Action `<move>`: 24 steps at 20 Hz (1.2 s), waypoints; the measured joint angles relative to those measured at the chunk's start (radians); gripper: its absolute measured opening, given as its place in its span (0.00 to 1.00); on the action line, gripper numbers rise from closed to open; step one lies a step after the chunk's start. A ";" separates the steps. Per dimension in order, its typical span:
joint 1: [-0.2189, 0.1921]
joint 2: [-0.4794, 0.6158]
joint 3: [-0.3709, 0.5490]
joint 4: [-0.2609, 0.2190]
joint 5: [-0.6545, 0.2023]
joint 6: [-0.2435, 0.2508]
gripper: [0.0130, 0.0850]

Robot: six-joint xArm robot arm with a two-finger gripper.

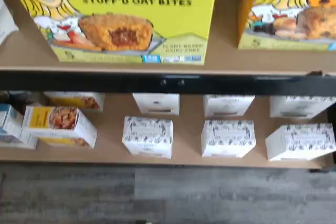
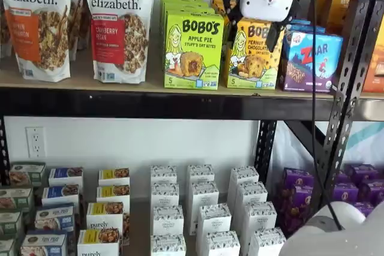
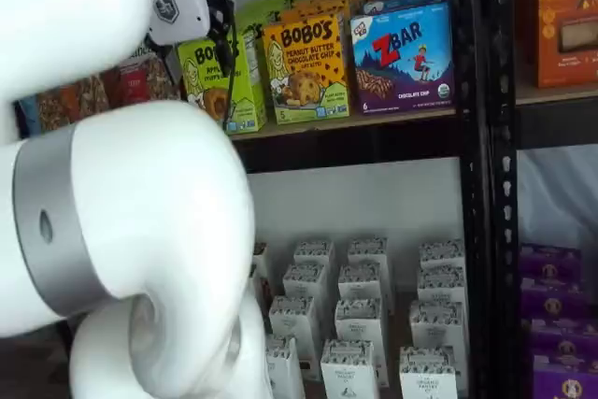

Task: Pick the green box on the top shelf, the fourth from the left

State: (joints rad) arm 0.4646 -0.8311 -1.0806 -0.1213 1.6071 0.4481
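Observation:
The green box, a lime Bobo's Apple Pie carton, stands upright on the top shelf, with more lime cartons behind it. It shows close up at the top of the wrist view. In a shelf view it is partly hidden by the arm. My gripper hangs in front of the shelf, up and to the right of the green box, over the yellow-orange carton. Its black fingers show on either side of the white body with a gap; it holds nothing. In a shelf view only one finger shows.
Purely Elizabeth bags stand left of the green box. A blue-purple ZBar carton stands right of the yellow-orange one. Small white cartons fill the lower level. A black upright stands at the right. The white arm blocks much of one view.

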 joint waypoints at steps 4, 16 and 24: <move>0.008 0.017 0.002 -0.022 -0.059 0.010 1.00; -0.057 0.135 -0.043 0.000 -0.203 -0.043 1.00; -0.104 0.237 -0.118 0.036 -0.247 -0.089 1.00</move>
State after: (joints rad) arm 0.3606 -0.5937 -1.1983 -0.0849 1.3603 0.3590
